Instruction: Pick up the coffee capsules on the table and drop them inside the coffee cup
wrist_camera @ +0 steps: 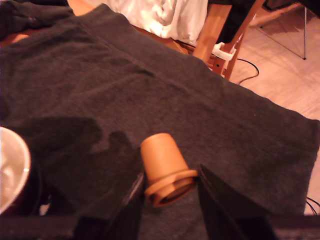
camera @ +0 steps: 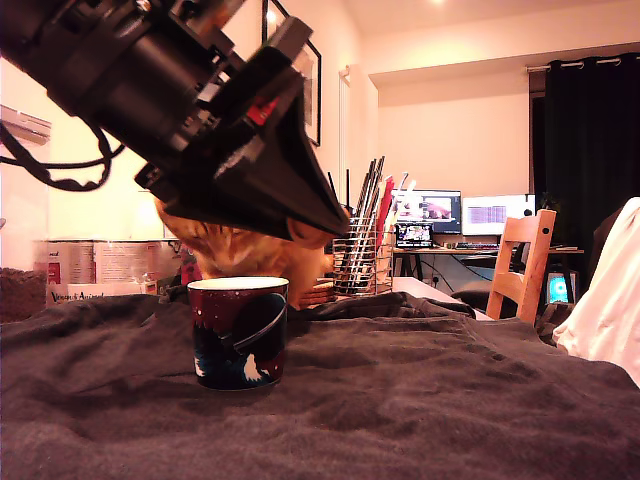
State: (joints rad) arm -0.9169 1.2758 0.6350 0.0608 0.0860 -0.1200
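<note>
Gripper (wrist_camera: 167,200) closed on the flanged end of a light, rigid, slippery coffee capsule (wrist_camera: 165,167), held aloft at two o'clock from the coffee cup (wrist_camera: 12,167); pinch at the flange.

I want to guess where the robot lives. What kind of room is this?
Probably a room in a home, used as an office. Behind the cloth-covered table there is a desk with lit monitors, a wooden chair and a dark curtain.
</note>
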